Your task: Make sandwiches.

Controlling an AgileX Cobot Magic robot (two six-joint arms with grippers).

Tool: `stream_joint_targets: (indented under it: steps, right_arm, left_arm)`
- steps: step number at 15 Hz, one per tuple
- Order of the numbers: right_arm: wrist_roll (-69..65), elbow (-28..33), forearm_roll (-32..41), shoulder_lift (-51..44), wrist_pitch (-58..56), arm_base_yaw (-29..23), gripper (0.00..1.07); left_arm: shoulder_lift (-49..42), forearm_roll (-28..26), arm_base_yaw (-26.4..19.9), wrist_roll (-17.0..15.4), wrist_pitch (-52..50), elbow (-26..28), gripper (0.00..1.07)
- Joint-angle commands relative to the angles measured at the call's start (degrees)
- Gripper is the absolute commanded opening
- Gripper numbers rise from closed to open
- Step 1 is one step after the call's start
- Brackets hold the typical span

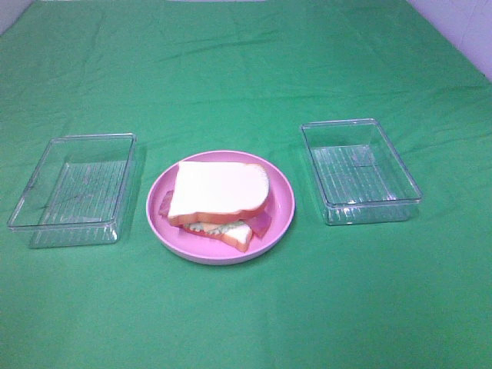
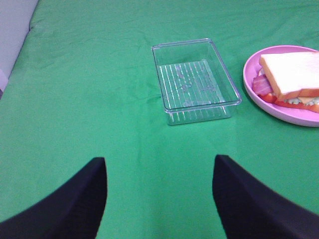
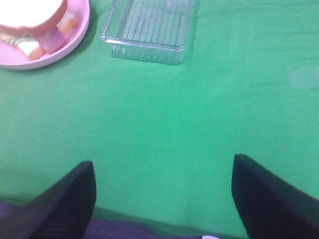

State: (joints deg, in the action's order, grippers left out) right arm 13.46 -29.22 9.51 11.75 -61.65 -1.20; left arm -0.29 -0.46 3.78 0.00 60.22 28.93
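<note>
A stacked toy sandwich (image 1: 217,200) lies on a round pink plate (image 1: 280,219) at the middle of the green cloth: white bread with an orange-brown crust on top, with pink bacon, pale green lettuce and another bread slice showing beneath. The left wrist view catches the sandwich (image 2: 294,74) at its edge, and the right wrist view shows the sandwich (image 3: 35,20) in a corner. My left gripper (image 2: 159,189) hangs open over bare cloth, short of the left tray. My right gripper (image 3: 162,194) is open too, over bare cloth short of the right tray. Neither arm appears in the high view.
An empty clear plastic tray (image 1: 73,188) sits left of the plate, also seen as the tray (image 2: 194,79) in the left wrist view. A second clear tray (image 1: 359,171) sits right of the plate, seen as the tray (image 3: 149,27) in the right wrist view.
</note>
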Motion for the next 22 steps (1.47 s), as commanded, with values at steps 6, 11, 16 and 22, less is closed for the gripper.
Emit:
stream_joint_targets:
  steps: [6, 11, 16, 22]
  right_arm:
    - [0.57, 0.11, 0.11, -12.95, 0.23, 4.07, 0.71]
    - [0.57, 0.11, 0.23, -12.95, 0.23, -0.06, 0.71]
    - [0.57, 0.11, 0.23, -12.95, 0.23, 0.06, 0.71]
    - [0.57, 0.11, 0.23, -12.95, 0.23, 0.06, 0.71]
  left_arm:
    - [-1.2, -0.57, -0.06, 0.0, -0.4, -0.34, 0.6]
    - [-1.2, -0.57, -0.06, 0.0, -0.4, -0.34, 0.6]
    - [-1.32, -0.57, -0.06, 0.0, -0.4, -0.34, 0.6]
    - [-1.32, -0.46, -3.61, 0.0, -0.46, -0.34, 0.6]
